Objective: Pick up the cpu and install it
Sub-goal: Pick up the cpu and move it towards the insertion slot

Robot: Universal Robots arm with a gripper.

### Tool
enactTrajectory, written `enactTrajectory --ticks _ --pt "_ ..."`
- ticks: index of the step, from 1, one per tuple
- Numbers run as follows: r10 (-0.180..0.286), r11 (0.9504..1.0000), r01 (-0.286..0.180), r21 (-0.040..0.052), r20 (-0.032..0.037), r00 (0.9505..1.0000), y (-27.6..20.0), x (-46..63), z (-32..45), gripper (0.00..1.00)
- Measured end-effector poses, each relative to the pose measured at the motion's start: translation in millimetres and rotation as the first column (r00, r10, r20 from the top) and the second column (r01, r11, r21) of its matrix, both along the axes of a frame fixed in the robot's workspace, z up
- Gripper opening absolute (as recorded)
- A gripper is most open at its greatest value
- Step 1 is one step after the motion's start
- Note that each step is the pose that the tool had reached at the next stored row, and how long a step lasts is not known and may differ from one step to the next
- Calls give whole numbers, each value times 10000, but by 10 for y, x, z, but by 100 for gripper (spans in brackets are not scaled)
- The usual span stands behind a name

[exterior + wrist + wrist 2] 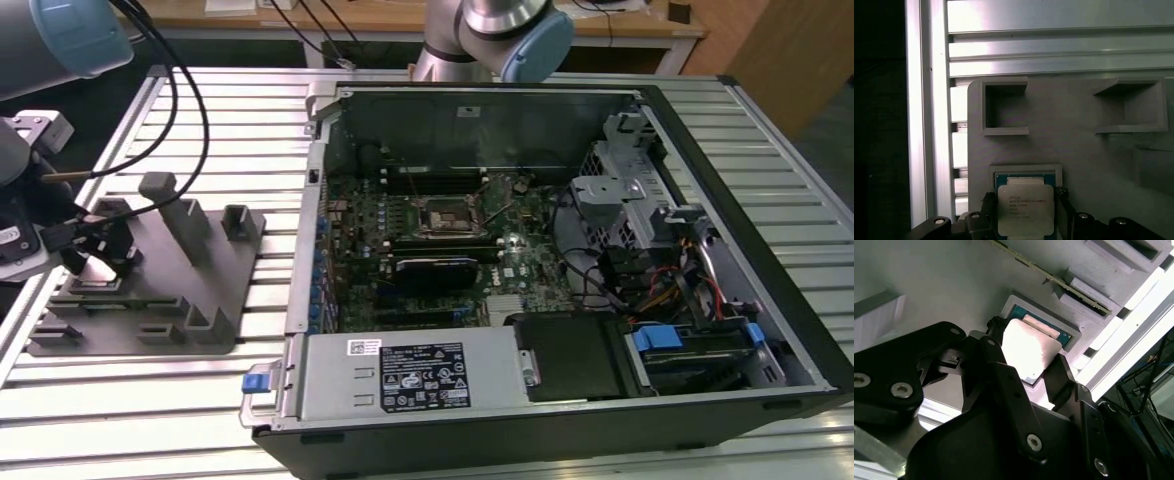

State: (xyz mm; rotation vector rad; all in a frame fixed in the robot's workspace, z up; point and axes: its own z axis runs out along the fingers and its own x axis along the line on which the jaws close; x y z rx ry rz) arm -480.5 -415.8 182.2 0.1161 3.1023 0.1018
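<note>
The exterior view takes in the whole bench: a slatted metal table carrying an open computer case, its motherboard lying flat with the black-framed socket near the middle. The arm comes in over the exterior view's left, well apart from the case, to a grey fixture with upright posts, and the gripper hangs low over the fixture's end farthest from the case. Both wrist views show what that view hides under the gripper: the cpu lies in a square pocket of the fixture, silver top up. In the second wrist view the gripper straddles the cpu, its black fingers drawn in narrow against two opposite edges of the chip.
</note>
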Motion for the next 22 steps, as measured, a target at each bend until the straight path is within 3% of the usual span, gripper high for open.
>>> enactTrajectory --ticks 4,7,22 --pt "0 10000 0 0 1 10000 0 0 -2 59" --pt "1 10000 -1 93 4 10000 0 0 -3 59" --pt "1 9999 -1 101 -6 10000 -1 7 6 59"
